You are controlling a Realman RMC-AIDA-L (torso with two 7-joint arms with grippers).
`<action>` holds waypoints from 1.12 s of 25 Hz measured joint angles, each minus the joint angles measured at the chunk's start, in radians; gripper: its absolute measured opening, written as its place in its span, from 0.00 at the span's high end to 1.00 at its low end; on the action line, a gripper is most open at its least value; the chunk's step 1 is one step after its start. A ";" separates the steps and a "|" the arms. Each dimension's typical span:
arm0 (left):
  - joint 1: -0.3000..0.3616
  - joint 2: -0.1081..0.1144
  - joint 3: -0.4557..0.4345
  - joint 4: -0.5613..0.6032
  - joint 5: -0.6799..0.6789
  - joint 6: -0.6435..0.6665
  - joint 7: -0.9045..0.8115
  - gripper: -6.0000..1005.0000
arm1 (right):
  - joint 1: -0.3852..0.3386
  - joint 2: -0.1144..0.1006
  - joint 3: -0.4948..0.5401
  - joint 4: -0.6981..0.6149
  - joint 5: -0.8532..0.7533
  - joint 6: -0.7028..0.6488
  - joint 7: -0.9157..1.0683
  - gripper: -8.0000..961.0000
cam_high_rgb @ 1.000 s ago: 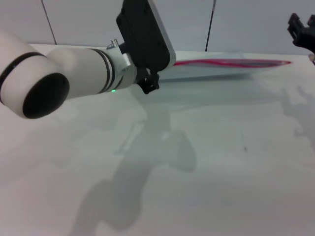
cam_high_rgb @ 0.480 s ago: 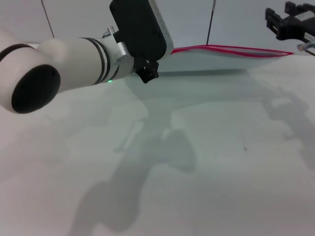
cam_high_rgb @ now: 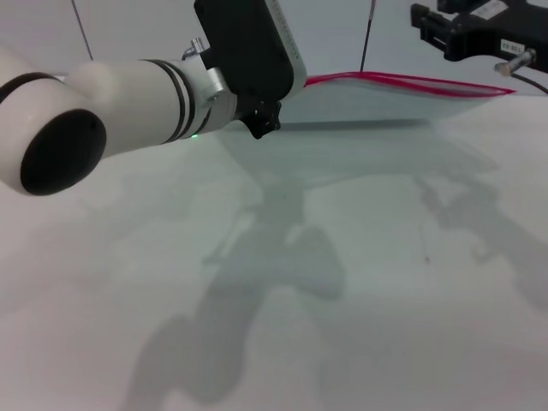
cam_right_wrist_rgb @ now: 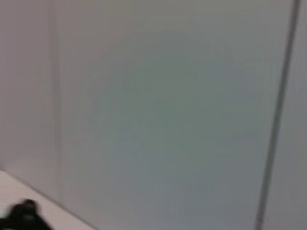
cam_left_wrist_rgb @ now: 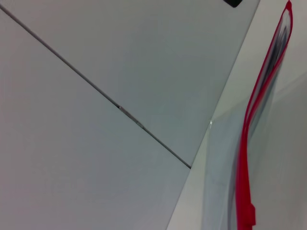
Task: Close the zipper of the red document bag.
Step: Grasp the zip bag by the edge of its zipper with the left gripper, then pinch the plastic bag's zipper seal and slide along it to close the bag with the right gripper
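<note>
Red document bag [cam_high_rgb: 377, 98] is held up by left pincer near far edge of white surface [cam_high_rgb: 360, 282], by the wall. Zipper [cam_high_rgb: 411, 83] runs along bag's top edge; in left wrist view its two red strips [cam_left_wrist_rgb: 249, 120] are parted along part of their length. Left pincer [cam_high_rgb: 261, 128] sits at bag's left end, bag extending to its right; finger state: closed on bag. Right pincer [cam_high_rgb: 467, 30] hovers above bag's right end, zipper just below it; finger state: part open.

I see the red document bag [cam_high_rgb: 377, 98] held up near the worktop's [cam_high_rgb: 342, 282] far edge, its zipper [cam_high_rgb: 411, 84] along the top; left pincer [cam_high_rgb: 257, 124] at its left end, right pincer [cam_high_rgb: 467, 34] above its right end.
</note>
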 joint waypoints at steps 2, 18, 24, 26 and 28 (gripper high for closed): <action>-0.003 0.000 0.000 -0.002 0.000 0.003 0.003 0.93 | 0.008 0.002 0.026 0.010 0.056 -0.049 -0.061 0.55; 0.011 -0.002 0.011 -0.037 -0.003 0.069 0.058 0.93 | 0.035 0.004 0.001 0.021 0.098 -0.138 -0.322 0.61; 0.010 -0.002 0.013 -0.037 -0.003 0.077 0.062 0.93 | 0.040 0.004 -0.001 0.045 0.188 -0.140 -0.429 0.61; 0.009 -0.002 0.013 -0.038 -0.003 0.078 0.062 0.93 | 0.042 0.004 -0.001 0.055 0.212 -0.145 -0.452 0.61; 0.006 -0.002 0.014 -0.038 -0.003 0.079 0.062 0.93 | 0.045 0.005 -0.005 0.062 0.234 -0.148 -0.481 0.61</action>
